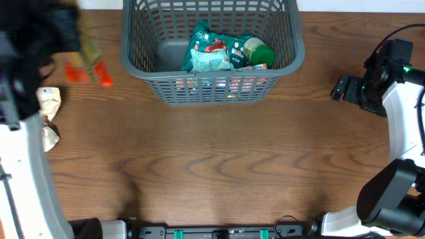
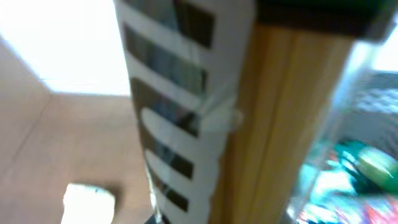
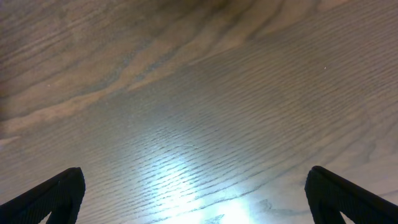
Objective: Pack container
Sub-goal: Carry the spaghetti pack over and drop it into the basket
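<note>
The container (image 1: 139, 63) is a dark grey slotted basket at the back middle of the table. It holds several green and teal grocery packets (image 1: 216, 53). My left gripper (image 1: 74, 36) is blurred at the back left, left of the basket, shut on a yellow-brown packet (image 1: 89, 50) with orange at its lower end. In the left wrist view this packet (image 2: 249, 124) fills the frame, with white and black stripes, and hides the fingers. The basket's contents (image 2: 364, 171) show behind it. My right gripper (image 1: 342, 89) is open and empty over bare wood (image 3: 193, 186), right of the basket.
A crumpled white packet (image 1: 48, 106) lies on the wooden table near the left edge; it also shows in the left wrist view (image 2: 87, 202). The white left arm (image 1: 26, 172) runs down the left side and the right arm (image 1: 398, 133) down the right side.
</note>
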### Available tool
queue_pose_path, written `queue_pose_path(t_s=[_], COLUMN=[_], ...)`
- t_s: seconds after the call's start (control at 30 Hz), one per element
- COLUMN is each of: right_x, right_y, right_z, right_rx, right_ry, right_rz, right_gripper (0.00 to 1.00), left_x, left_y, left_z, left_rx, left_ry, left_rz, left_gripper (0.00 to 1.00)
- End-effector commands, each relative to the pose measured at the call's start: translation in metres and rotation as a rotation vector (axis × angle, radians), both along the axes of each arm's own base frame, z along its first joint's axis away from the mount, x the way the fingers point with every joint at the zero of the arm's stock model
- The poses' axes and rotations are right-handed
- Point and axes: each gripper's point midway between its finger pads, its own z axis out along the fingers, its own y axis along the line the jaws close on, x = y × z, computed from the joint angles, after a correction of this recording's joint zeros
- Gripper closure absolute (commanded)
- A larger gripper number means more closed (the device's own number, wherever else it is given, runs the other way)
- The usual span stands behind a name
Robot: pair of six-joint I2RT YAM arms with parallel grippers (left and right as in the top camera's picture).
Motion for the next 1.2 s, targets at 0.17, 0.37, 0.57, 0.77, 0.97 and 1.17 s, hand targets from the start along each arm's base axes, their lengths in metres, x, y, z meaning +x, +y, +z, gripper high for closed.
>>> queue_pose_path(t_s=[0.17,0.37,0.57,0.77,0.97,1.17], right_x=[-0.002,-0.002,-0.004,-0.009,-0.014,-0.015], right_y=[0.001,0.001,0.002,0.004,0.005,0.005], right_z=[-0.002,-0.002,-0.002,-0.004,-0.005,-0.005], right_rx=[0.0,0.0,0.002,0.009,0.014,0.014], right_ry=[0.012,0.013,0.02,0.041,0.063,0.066], right_rz=[0.015,0.015,0.015,0.015,0.02,0.023], right_gripper=[0.01,0.01,0.01,0.01,0.01,0.01], left_x=[0.012,0.039,0.085,0.121,0.123,0.109], left_y=[-0.171,-0.216,-0.222,-0.212,-0.213,-0.208], left_z=[0.002,-0.042,-0.123,-0.211,-0.235,-0.187], left_rx=[0.52,0.706,0.721,0.709,0.654,0.601], left_ry=[-0.231,-0.237,-0.073,0.127,0.201,0.142], left_rz=[-0.734,-0.922,-0.973,-0.962,-0.936,-0.864], left_gripper=[0.94,0.94,0.94,0.83,0.34,0.28])
